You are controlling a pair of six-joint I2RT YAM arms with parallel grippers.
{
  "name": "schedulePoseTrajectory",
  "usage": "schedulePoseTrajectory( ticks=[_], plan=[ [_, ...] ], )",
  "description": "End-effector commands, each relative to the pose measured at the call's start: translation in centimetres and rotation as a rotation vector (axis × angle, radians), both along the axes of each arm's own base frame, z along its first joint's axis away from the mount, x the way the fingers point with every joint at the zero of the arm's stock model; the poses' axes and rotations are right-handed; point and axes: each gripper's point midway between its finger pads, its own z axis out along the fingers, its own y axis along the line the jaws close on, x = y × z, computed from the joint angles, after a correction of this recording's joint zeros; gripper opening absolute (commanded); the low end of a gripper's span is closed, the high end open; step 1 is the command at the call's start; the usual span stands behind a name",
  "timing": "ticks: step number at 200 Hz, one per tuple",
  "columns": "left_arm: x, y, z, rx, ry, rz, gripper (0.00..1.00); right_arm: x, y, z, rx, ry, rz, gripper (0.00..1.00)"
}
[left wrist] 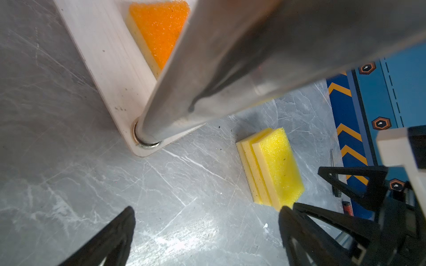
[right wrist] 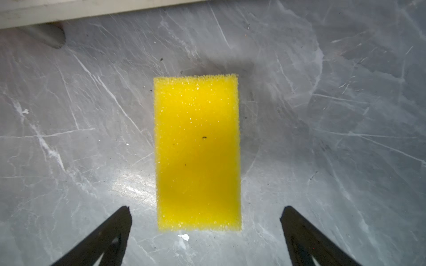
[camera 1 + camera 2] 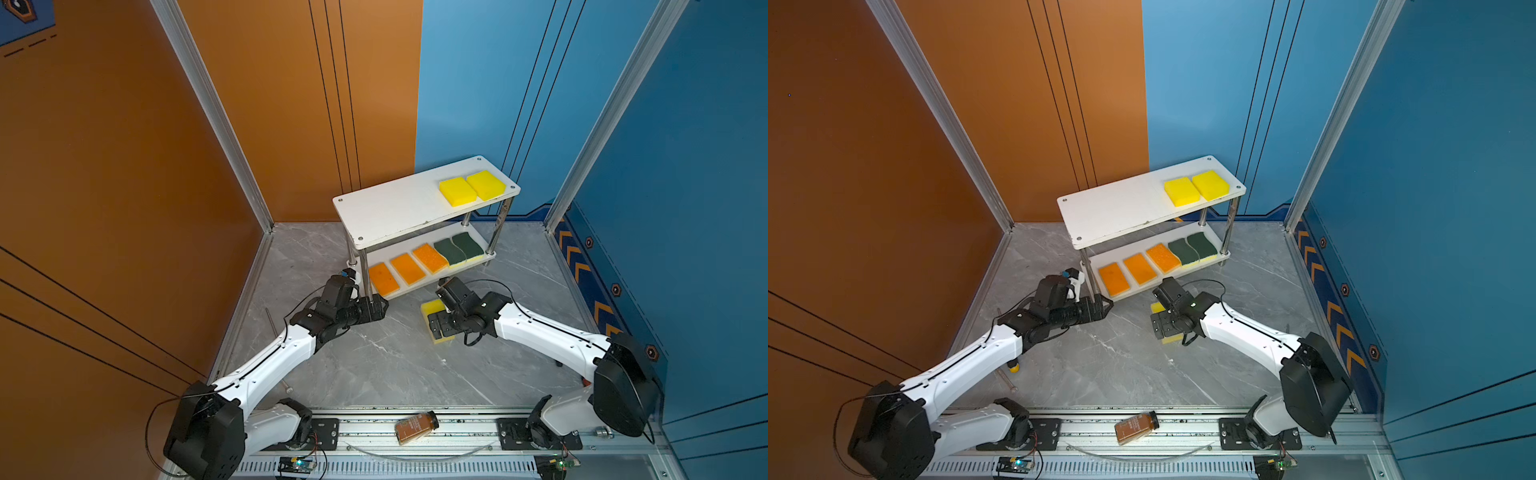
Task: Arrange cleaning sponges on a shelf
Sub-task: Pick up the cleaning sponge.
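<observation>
The shelf (image 3: 395,212) (image 3: 1117,212) stands at the back of the grey floor. Two yellow cleaning sponges (image 3: 457,192) (image 3: 486,185) lie at the right end of its top board. On the lower board lie three orange sponges (image 3: 408,269) and two green-topped ones (image 3: 459,248). A stack of yellow sponges (image 3: 431,308) (image 1: 274,165) (image 2: 198,152) rests on the floor in front of the shelf. My right gripper (image 3: 438,326) (image 2: 206,209) hangs open straight above the stack, not touching it. My left gripper (image 3: 381,307) (image 1: 207,209) is open and empty by the shelf's front left leg (image 1: 207,80).
A brown bottle (image 3: 417,427) with a black cap lies on the front rail between the arm bases. A thin metal rod (image 3: 272,320) lies on the floor at the left. Orange and blue walls close in the sides and back.
</observation>
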Motion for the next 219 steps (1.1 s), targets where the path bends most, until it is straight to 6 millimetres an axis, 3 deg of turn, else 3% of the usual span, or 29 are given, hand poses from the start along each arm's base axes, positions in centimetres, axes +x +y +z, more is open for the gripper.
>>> schedulePoseTrajectory(
  ticks=[1,60,108,145,188,219],
  plan=[
    [0.0,0.0,-0.2,0.008,0.003,0.007,0.98,0.7,0.7,-0.2,-0.020,-0.018,0.023,1.00],
    [-0.1,0.2,-0.4,0.013,0.008,0.023,0.98,1.1,0.9,-1.9,-0.070,0.010,0.035,1.00],
    [0.0,0.1,-0.3,0.012,0.005,0.023,0.98,1.1,1.2,-2.5,-0.063,0.031,0.046,0.82],
    [0.0,0.0,-0.4,0.013,0.006,0.022,0.98,1.2,1.2,-1.9,-0.039,0.030,0.045,0.68],
    [0.0,-0.3,-1.0,0.015,0.028,0.011,0.98,1.2,1.4,-0.6,0.005,0.025,0.053,0.62],
    [0.6,-0.7,-0.3,-0.004,-0.004,0.005,0.98,1.2,1.3,-0.1,0.019,0.025,0.058,0.59]
  ],
)
